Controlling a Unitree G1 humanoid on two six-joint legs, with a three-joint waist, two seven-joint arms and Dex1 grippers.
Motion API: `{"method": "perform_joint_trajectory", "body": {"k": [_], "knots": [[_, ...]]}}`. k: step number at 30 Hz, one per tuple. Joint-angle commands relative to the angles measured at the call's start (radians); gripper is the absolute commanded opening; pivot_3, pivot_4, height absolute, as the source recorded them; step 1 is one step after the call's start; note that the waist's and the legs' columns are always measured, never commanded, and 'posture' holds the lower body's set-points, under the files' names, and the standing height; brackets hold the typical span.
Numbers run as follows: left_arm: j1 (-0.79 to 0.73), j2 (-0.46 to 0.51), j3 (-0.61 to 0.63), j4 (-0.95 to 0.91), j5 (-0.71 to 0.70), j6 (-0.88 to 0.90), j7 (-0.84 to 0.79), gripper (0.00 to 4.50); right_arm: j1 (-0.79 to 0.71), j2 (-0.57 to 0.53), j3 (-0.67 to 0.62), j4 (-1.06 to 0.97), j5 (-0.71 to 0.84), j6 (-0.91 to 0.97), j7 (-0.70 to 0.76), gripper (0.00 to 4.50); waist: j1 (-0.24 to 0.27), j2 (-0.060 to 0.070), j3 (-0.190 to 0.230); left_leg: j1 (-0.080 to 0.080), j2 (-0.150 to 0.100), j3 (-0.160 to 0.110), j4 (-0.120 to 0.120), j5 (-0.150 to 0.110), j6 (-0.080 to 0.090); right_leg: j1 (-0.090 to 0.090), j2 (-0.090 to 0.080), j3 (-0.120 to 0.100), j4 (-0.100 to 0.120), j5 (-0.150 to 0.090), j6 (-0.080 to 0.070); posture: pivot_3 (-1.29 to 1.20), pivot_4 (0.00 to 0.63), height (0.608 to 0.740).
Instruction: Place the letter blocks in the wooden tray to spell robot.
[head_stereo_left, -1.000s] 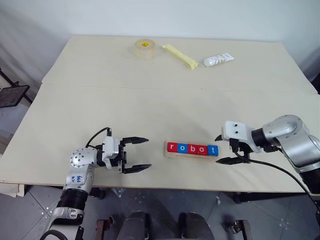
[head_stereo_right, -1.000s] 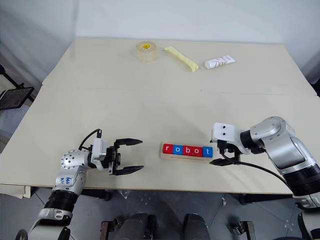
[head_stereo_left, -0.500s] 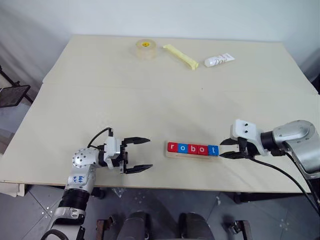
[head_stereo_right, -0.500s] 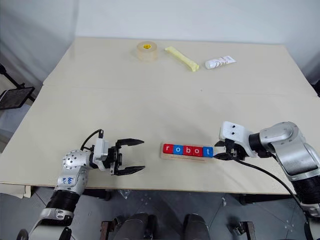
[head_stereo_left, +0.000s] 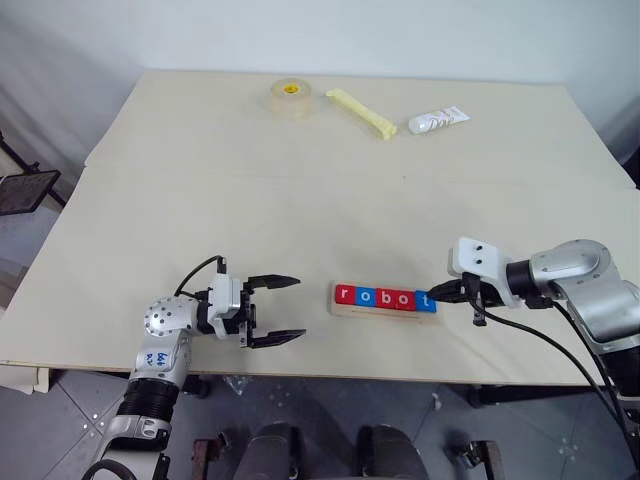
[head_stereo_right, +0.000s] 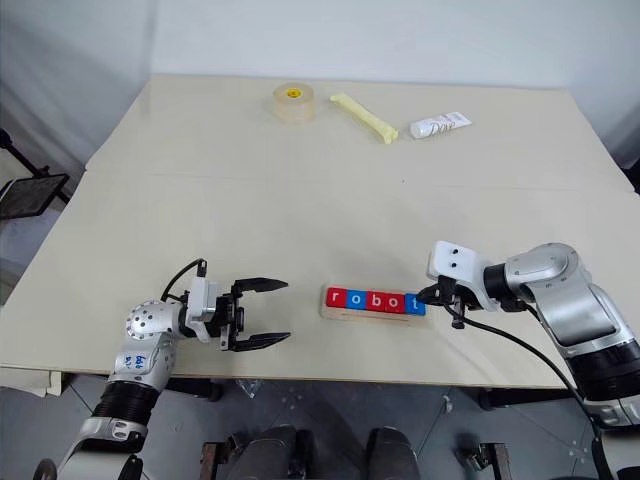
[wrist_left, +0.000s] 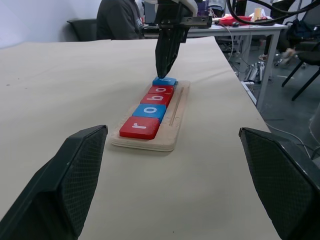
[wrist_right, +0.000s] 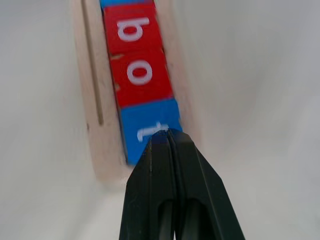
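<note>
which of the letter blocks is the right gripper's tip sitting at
The blue t block, last in the wooden tray. The shut right gripper has its tip over it; the r, o, b and second o lie farther along the row.

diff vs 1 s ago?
The right end effector went from open beside the tray's right end to shut, its closed tip now at the blue t block, gripping nothing. Unchanged: all five letter blocks spelling robot in the wooden tray, and the left end effector open, empty.
</note>
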Motion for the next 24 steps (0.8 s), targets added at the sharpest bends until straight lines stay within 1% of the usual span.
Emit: {"method": "perform_joint_trajectory", "body": {"k": [1, 5, 8, 11, 16, 24], "knots": [[0.003, 0.001, 0.004, -0.025, -0.010, -0.004, 0.008, 4.50, -0.011, 0.002, -0.005, 0.002, -0.006, -0.001, -0.006, 0.02, 0.000, 0.000, 0.000, 0.000, 0.000, 0.000, 0.000, 0.000, 0.000, 0.000, 0.000, 0.000, 0.000, 0.000, 0.000, 0.00, 0.150, 0.740], [-0.004, -0.001, 0.002, -0.020, -0.009, -0.005, 0.010, 4.50, -0.009, 0.000, -0.011, 0.000, -0.004, -0.001, -0.014, 0.02, 0.000, 0.000, 0.000, 0.000, 0.000, -0.001, 0.000, 0.000, 0.000, 0.001, 0.000, -0.001, 0.000, 0.000, 0.000, 0.00, 0.150, 0.740], [-0.016, 0.000, 0.001, -0.010, -0.008, -0.006, 0.007, 4.50, -0.009, -0.004, -0.042, -0.007, 0.009, 0.013, -0.034, 0.02, 0.000, 0.000, 0.000, 0.000, 0.000, -0.001, 0.000, 0.000, 0.000, 0.001, 0.000, -0.001, 0.000, 0.000, 0.000, 0.00, 0.150, 0.740], [-0.022, -0.002, -0.001, -0.007, -0.008, -0.006, 0.006, 4.50, -0.021, -0.013, -0.058, 0.025, 0.007, -0.005, -0.047, 0.02, 0.001, 0.000, 0.000, 0.000, 0.000, -0.001, 0.000, 0.000, 0.000, 0.001, 0.000, -0.001, 0.000, 0.000, 0.000, 0.00, 0.150, 0.740], [-0.019, -0.003, -0.003, -0.010, -0.009, -0.005, 0.005, 4.50, -0.021, -0.026, -0.052, 0.074, -0.011, -0.039, -0.036, 0.02, 0.001, 0.000, 0.000, 0.000, -0.001, -0.001, 0.000, 0.000, 0.000, 0.001, 0.000, -0.001, 0.000, 0.000, 0.000, 0.00, 0.150, 0.740], [-0.016, -0.001, -0.003, -0.012, -0.009, -0.003, 0.007, 4.50, 0.005, -0.003, -0.041, 0.055, 0.004, -0.042, -0.034, 0.02, 0.001, 0.000, 0.000, 0.000, -0.001, -0.001, 0.000, 0.000, 0.000, 0.001, 0.000, -0.001, 0.000, 0.000, 0.000, 0.00, 0.150, 0.740]]}}
